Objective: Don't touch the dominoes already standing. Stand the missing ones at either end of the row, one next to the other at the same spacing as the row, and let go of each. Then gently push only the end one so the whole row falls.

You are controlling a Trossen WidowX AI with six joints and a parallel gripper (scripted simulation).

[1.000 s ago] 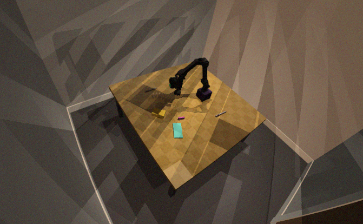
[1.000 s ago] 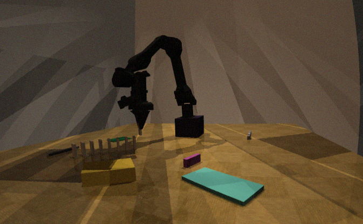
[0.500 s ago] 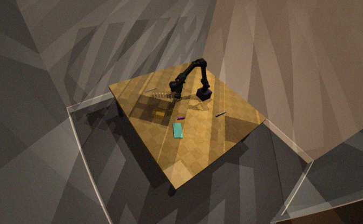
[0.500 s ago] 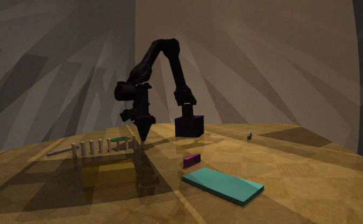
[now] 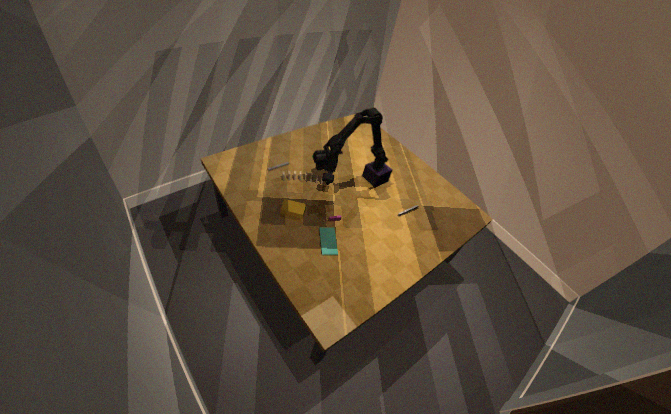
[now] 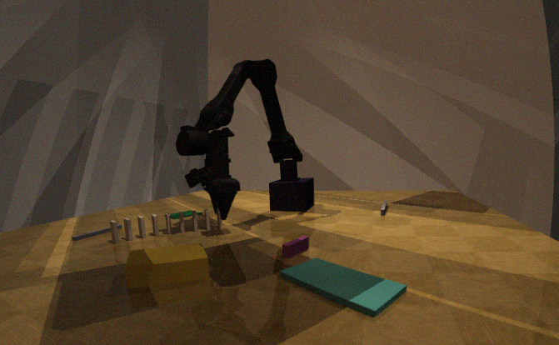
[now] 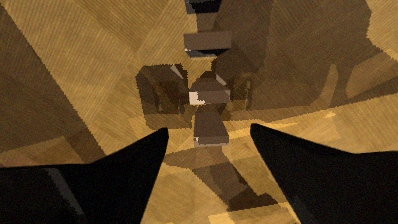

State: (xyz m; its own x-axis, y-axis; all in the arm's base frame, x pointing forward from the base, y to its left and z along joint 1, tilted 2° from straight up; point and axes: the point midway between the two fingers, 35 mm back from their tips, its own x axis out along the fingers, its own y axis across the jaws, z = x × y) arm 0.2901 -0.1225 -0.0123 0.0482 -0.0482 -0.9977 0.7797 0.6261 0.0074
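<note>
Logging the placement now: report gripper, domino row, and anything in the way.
Gripper open, holding nothing, above row end. New domino upright between the spread fingers, in line with row. Yellow block and purple block stand apart from row.

Yellow block (image 6: 177,262): we see it lying flat on the near left of the table, mostly in shadow; its long side faces the exterior camera.
Teal slab (image 6: 343,284): thin and flat; it lies near right of the yellow block, well apart from it; its near end is lit brighter.
Purple block (image 6: 295,246): small; it sits between the two, just beyond the slab's far corner.
Green piece (image 6: 185,213): flat on the table, farther back.
Grey bars: one (image 6: 96,232) lies flat at far left; another (image 6: 384,207) lies far right, well apart.
Table (image 5: 409,272): wood-patterned, crossed by shadow bands.
</note>
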